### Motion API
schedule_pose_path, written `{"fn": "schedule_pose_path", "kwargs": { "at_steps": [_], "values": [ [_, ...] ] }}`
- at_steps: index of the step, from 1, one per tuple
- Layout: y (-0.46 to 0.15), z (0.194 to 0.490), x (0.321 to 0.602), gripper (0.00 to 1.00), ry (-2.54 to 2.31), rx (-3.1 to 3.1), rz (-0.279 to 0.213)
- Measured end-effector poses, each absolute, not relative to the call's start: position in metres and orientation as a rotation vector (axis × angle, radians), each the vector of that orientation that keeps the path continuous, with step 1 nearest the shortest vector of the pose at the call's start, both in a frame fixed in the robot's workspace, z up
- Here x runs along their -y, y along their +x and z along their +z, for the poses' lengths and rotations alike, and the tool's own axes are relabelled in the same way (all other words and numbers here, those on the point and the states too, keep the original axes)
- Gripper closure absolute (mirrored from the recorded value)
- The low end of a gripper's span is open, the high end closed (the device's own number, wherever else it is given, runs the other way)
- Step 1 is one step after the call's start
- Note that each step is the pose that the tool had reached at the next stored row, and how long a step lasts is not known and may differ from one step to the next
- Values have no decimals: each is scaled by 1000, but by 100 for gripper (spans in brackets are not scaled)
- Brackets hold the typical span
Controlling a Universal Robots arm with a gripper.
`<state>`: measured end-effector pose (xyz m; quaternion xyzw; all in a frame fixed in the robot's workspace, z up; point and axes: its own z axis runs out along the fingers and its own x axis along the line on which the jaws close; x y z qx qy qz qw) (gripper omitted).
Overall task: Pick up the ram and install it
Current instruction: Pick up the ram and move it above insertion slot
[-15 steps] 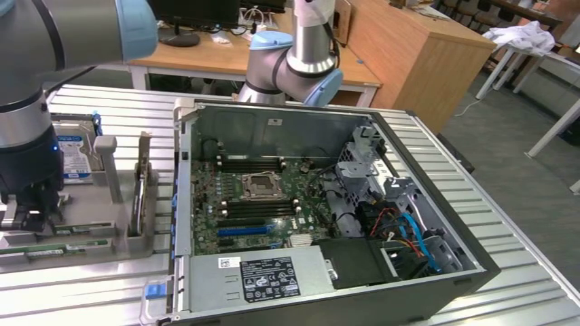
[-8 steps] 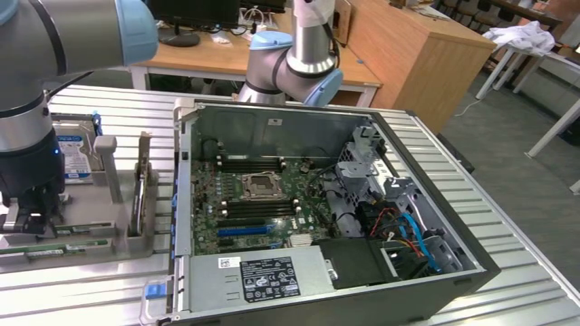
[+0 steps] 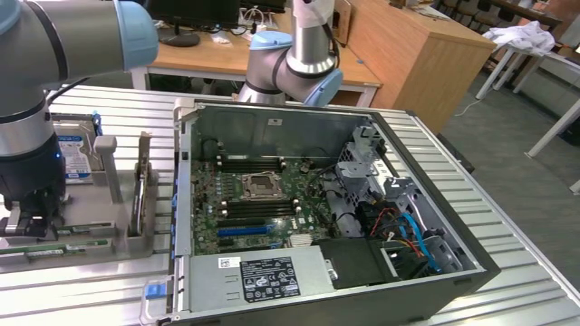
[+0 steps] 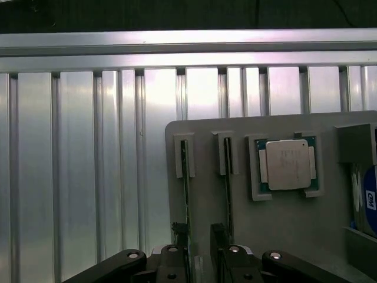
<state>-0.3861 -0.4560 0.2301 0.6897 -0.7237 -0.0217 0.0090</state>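
Note:
Two ram sticks stand on edge in slots of a grey parts tray (image 4: 277, 230): one ram (image 4: 186, 188) and a second ram (image 4: 227, 194) beside it. My gripper (image 4: 197, 244) is open just above the tray. Its fingertips (image 4: 177, 234) stand either side of the near end of the first stick, which runs close along one finger without being gripped. In the exterior view the gripper (image 3: 32, 224) hangs low over the tray (image 3: 91, 258) at the exterior view's left, by the green ram (image 3: 86, 231). The motherboard's memory slots (image 3: 258, 207) lie in the open computer case (image 3: 308, 285).
A square silver processor (image 4: 287, 165) sits in its tray pocket next to the sticks, and a hard drive (image 3: 75, 153) with a blue-white label stands at the tray's far end. Ribbed aluminium tabletop (image 4: 76, 177) surrounds the tray. Cables and a drive cage (image 3: 371, 163) crowd the case's right side.

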Motion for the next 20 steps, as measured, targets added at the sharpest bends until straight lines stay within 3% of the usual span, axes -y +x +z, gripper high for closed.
{"fn": "schedule_pose_path", "kwargs": {
  "at_steps": [20],
  "values": [
    [-386, 221, 456, 70, 2155, 2260, -68]
  ]
}}
